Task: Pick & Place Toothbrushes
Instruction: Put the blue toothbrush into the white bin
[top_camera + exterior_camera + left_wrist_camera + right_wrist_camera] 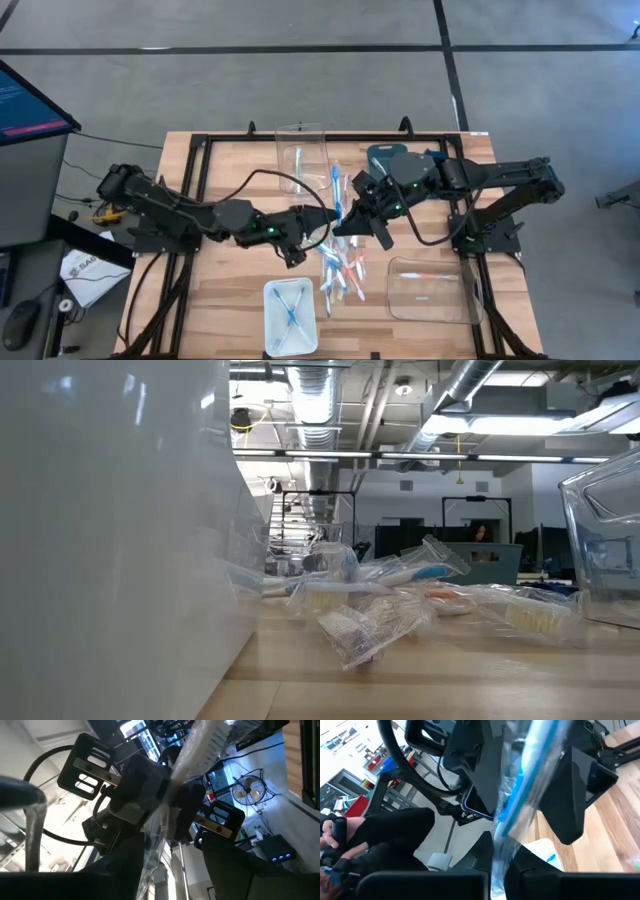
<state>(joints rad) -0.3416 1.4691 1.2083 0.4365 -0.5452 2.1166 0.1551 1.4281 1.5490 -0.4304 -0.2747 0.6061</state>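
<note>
- The right pincer, just past the desk centre toward 1 o'clock, is clamped shut on one wrapped blue toothbrush.
- The left pincer, close beside it at centre, has its fingers spread; you cannot tell if it touches the wrapper.
- Many of the other toothbrushes lie heaped toward 5 o'clock.
- Expect each to be light, stiff inside and slick outside; the crinkly sleeve may slide, so pinch mid-handle.
</note>
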